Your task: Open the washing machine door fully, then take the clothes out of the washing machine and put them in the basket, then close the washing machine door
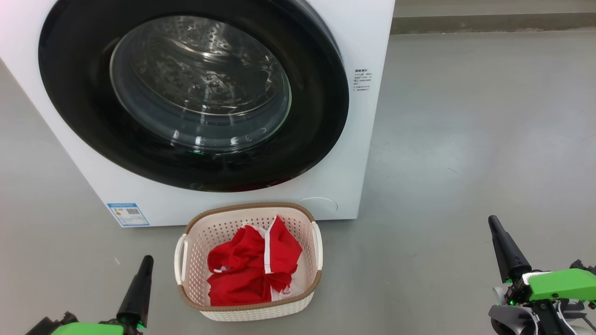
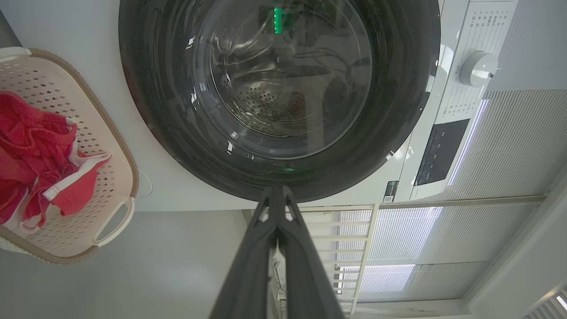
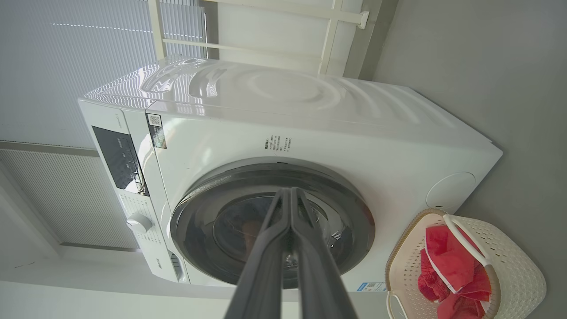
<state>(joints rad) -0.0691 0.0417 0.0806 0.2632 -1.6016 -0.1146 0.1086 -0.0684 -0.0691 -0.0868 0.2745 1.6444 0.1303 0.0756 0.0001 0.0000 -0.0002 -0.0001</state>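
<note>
Head view: the washing machine (image 1: 368,153) stands on the grey floor (image 1: 465,139). The washing machine door (image 1: 321,121) lies shut, flush with the white front, and I can make out the perforated steel drum through its glass porthole (image 1: 200,83). A blue label (image 1: 127,214) sits at the lower left corner of the front. The basket (image 1: 247,206) rests on the floor just in front of the machine, below the door. The clothes (image 1: 247,270), red fabric with white trim, lie inside it. My left end effector (image 1: 147,261) rises at the lower left, beside the basket but apart from it, its two dark fingers pressed together and holding nothing. My right end effector (image 1: 493,223) rises at the lower right, well apart from the basket, fingers likewise together and empty.

Left wrist view: the two fingers meet at their tips, which line up with the black rim of the shut door. The basket shows at the left edge with the clothes in it. A white dial (image 2: 476,68) and a dark control panel (image 2: 440,150) show at the right.

Right wrist view: the joined fingers cross in front of the shut door, with nothing between them. The machine appears turned on its side here. The basket, holding the clothes, sits at the lower right, just beside the machine's front.
</note>
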